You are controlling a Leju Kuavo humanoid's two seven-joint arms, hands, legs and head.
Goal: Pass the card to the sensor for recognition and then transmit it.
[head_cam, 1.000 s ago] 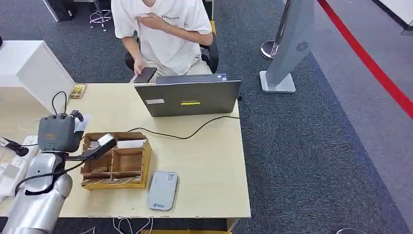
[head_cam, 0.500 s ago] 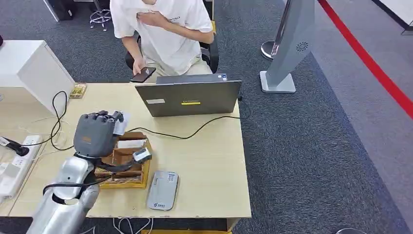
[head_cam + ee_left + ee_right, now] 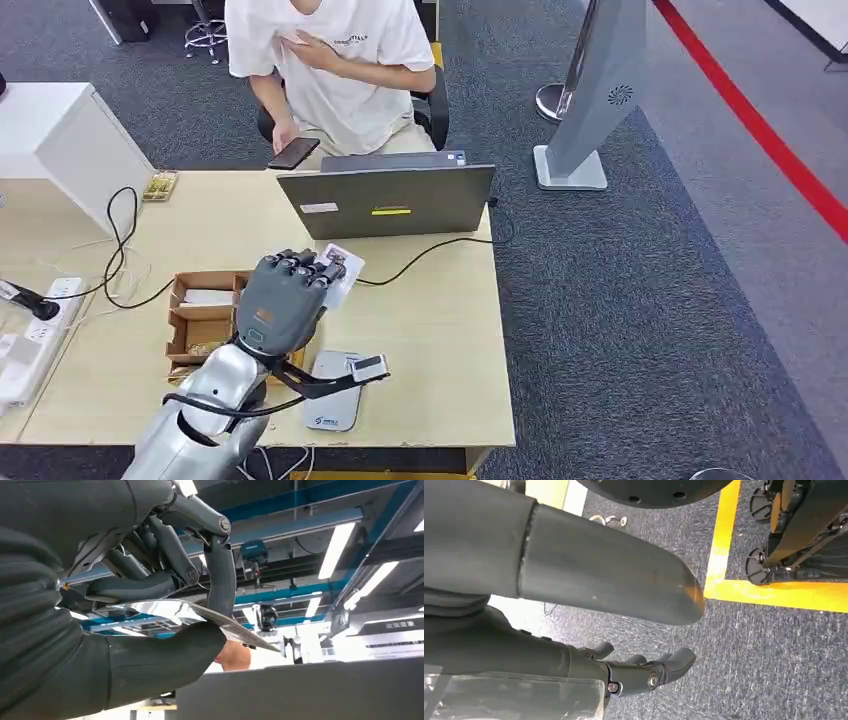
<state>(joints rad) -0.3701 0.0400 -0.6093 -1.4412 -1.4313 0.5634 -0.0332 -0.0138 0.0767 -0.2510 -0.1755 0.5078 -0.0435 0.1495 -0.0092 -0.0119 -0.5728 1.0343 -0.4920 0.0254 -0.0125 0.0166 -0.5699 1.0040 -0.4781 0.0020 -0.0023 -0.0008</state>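
Over table (image 3: 440,330), left hand (image 3: 285,300) raised back-up, pinching card (image 3: 340,270) between thumb and fingers (image 3: 220,575); card mostly in view, sticking out past fingertips near laptop (image 3: 390,200). Sensor (image 3: 335,390) on table edge, partly covered by wrist bracket. Wooden box (image 3: 200,315) half hidden behind arm. Right hand (image 3: 644,672) hangs over carpet, fingers nearly straight, holding nothing. Person (image 3: 330,60) cut off at frame top.
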